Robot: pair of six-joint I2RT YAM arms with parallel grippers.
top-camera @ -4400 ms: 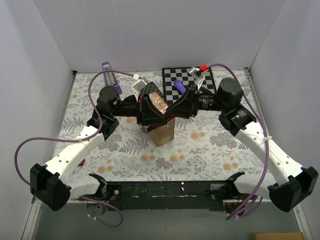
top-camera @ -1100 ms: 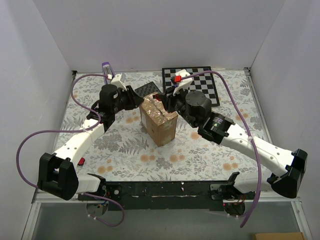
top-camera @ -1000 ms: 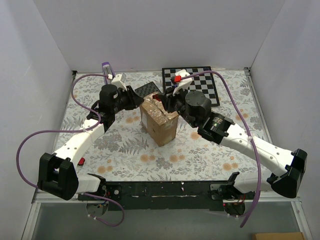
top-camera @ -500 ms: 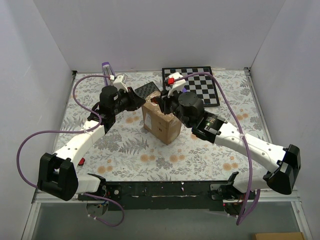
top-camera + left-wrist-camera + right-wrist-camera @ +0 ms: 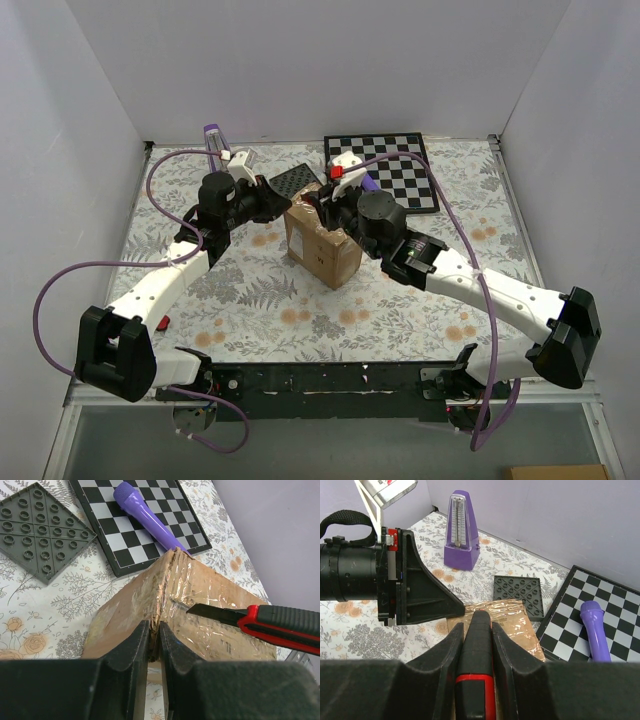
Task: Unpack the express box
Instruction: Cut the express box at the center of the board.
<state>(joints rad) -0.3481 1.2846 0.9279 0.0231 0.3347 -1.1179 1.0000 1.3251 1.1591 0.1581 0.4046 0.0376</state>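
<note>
The left pincer (image 5: 154,639) pinches shut on a top edge of the small brown taped cardboard express box (image 5: 200,640), central on the floral worktop (image 5: 250,300), while the right pincer (image 5: 476,632) clamps a red-and-black utility knife (image 5: 280,625), blade touching the glossy tape (image 5: 200,587); likely the slitting step, next needing a steady draw along the seam

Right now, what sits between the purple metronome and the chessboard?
A grey studded baseplate, lying flat; the right wrist view shows it between metronome and chessboard.
</note>
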